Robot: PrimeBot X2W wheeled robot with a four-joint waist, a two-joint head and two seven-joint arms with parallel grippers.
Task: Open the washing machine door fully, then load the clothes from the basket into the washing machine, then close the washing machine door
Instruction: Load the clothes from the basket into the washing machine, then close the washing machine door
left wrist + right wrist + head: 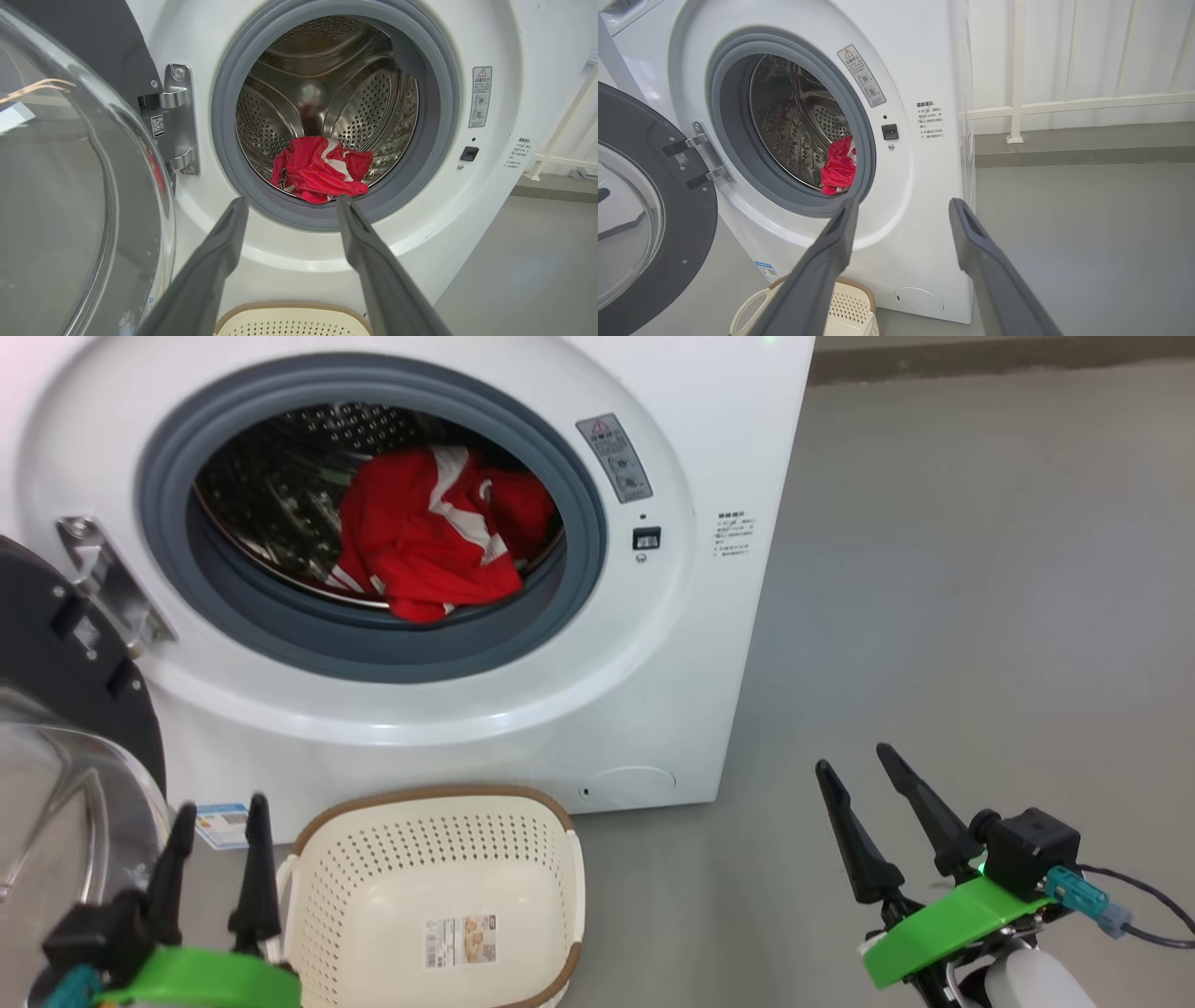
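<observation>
Room: Grey, smooth floor (934, 569) runs bare to the back wall, where a white railing (1017, 70) stands; you have open ground on the right.
Machine: the washing machine (728, 429) sits square on that floor, mouth open, steel drum showing.
Load: the clothes (420, 541), red with white stripes, lie bunched low in the drum, inside the grey gasket.
Basket: the basket (429, 793) rests on the floor just in front of the machine, its labelled bottom bare.
Door: the washing machine door (65, 653) hangs swung out to your left on its hinge (103, 579).
Left arm: the left gripper (222, 807) is spread wide, holding nothing, between door and basket.
Right arm: the right gripper (851, 758) is spread wide, empty, well apart over open floor.
Stage: loading looks done; closing the door appears to be your remaining step.
Handling: expect a stiff, fairly heavy swing. The glass bowl looks glossy and probably slippery, so push on the black rim, far from the hinge.
</observation>
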